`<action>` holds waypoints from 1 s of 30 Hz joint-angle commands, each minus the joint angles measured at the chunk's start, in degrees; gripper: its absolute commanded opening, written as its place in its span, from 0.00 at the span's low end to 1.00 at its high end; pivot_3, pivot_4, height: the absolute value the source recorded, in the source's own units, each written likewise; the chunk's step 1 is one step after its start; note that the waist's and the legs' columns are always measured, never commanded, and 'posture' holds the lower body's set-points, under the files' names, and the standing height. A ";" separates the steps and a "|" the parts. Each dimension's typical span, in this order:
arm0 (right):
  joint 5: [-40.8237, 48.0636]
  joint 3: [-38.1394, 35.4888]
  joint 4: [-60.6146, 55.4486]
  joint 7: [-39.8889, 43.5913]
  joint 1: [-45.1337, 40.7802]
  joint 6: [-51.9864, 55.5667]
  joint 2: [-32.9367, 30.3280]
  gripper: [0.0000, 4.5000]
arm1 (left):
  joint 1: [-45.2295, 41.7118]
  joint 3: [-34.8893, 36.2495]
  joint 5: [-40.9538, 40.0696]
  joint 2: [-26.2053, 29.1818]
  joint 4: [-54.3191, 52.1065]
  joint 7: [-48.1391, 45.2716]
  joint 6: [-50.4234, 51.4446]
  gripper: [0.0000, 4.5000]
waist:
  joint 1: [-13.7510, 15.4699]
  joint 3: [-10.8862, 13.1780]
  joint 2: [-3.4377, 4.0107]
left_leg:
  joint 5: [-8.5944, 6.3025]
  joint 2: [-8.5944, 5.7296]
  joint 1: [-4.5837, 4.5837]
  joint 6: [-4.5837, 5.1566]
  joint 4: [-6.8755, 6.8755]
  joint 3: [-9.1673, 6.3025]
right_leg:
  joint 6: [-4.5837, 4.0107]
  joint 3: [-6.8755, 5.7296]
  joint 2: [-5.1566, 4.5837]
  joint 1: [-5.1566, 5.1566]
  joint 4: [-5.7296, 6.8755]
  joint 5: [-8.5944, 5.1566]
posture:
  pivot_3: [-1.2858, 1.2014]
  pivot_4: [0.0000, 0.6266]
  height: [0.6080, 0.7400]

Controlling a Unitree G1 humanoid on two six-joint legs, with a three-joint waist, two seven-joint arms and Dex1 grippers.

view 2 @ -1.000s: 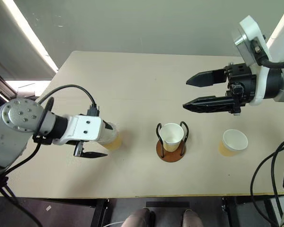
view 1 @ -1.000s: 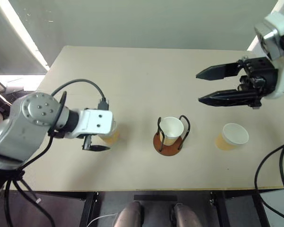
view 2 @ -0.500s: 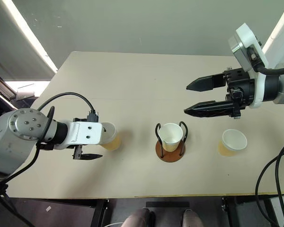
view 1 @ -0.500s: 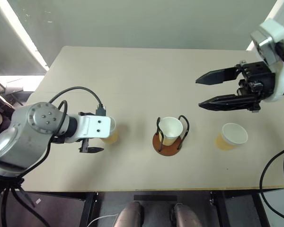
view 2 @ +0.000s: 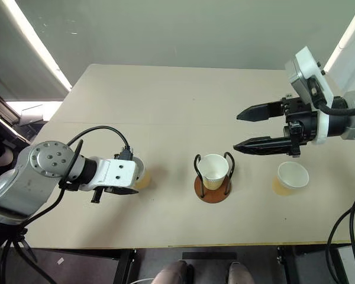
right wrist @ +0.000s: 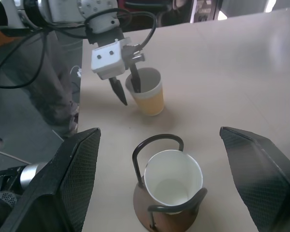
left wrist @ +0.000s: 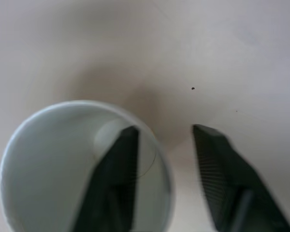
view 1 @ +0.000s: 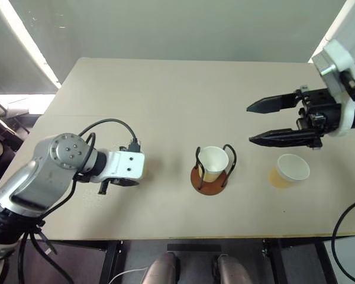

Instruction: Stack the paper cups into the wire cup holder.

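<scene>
Already seated mouth-up between the black loops of the wire cup holder (view 1: 208, 184), at the front middle of the table (view 1: 165, 89): first cup (view 1: 213, 161) of the paper cups, open end upward so the rest can nest into it.

At nine o'clock from the holder, near but apart: second cup (right wrist: 147, 92), upright on the tabletop. Straddled at its rim by the left gripper (left wrist: 164, 130), one finger (left wrist: 121, 164) down inside the white interior and the other outside the wall. Jaws not yet pressed together, with a gap showing beside the wall. Looks like a rim pinch being set up, a sensible hold for a thin tapered cup that would crush if squeezed across its body.

At three o'clock from the holder, well apart: third cup (view 1: 290, 170), upright and untouched.

At roughly one o'clock from the holder, raised off the table: right gripper (view 1: 249, 124), fingers spread wide, holding nothing, pointing across toward the left. Probably parked high to leave the path over the holder free for the left arm's delivery.
</scene>
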 commanded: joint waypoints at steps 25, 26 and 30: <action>1.53 -2.69 -3.94 7.00 5.82 -4.48 -10.43 0.91 | -40.47 -3.57 -11.03 -23.40 26.32 -17.09 -1.05 0.01 | 0.20 0.00 -0.02 | -0.04 0.00 -0.13 0.04 0.20 0.01 | 0.08 -0.02 -0.03 0.02 0.02 0.04 | 0.52 0.24 1.00; 1.52 -2.98 -3.97 6.92 6.14 -4.51 -10.74 0.91 | -41.38 -4.39 -11.64 -23.92 27.35 -17.11 -1.76 0.01 | 0.19 0.00 -0.02 | -0.05 -0.01 -0.14 0.05 0.21 0.01 | 0.08 -0.02 -0.03 0.02 0.01 0.04 | 0.52 0.24 1.00; 1.60 -3.98 -4.22 6.47 7.33 -4.51 -11.61 0.91 | -43.00 -7.24 -14.16 -25.22 29.16 -17.12 -4.12 0.01 | 0.15 0.00 -0.02 | -0.05 0.02 -0.14 0.05 0.19 0.01 | 0.08 -0.02 -0.03 0.01 0.01 0.04 | 0.52 0.24 1.00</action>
